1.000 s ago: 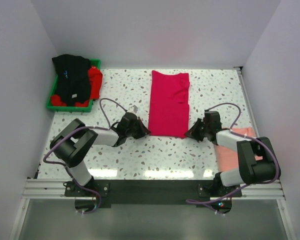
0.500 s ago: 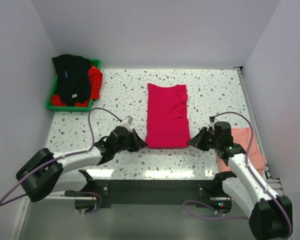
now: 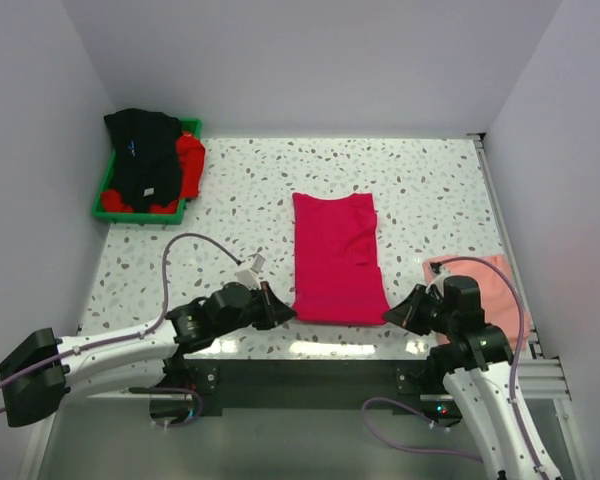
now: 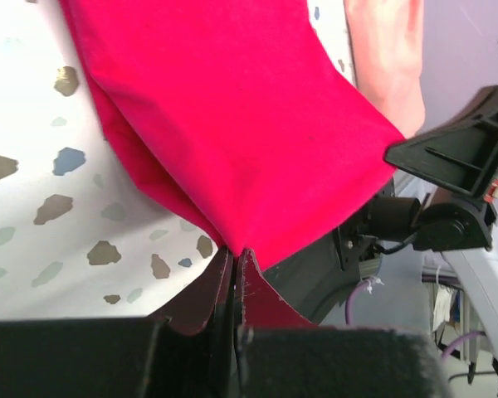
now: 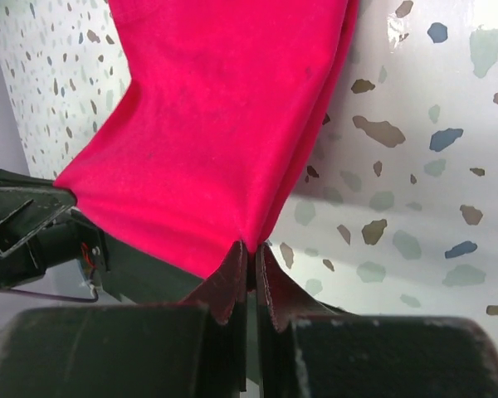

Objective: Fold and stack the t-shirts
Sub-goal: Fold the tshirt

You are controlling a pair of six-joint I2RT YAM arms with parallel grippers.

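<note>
Both arms stretch low and inward along the near edge, the left gripper [image 3: 280, 312] and right gripper [image 3: 392, 316] each clamped tight on a near corner of the crimson-pink t-shirt [image 3: 335, 260].

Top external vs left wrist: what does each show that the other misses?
Only top external: the green plastic tray at the far left corner, holding a black t-shirt and a bright red t-shirt, plus the full folded outline of the crimson-pink t-shirt.
Only left wrist: the left gripper close up, shut on that shirt's near corner, doubled cloth layers showing.
Both: the crimson-pink t-shirt, the salmon-pink t-shirt at the right edge, the right gripper at the other near corner, the speckled table.
</note>
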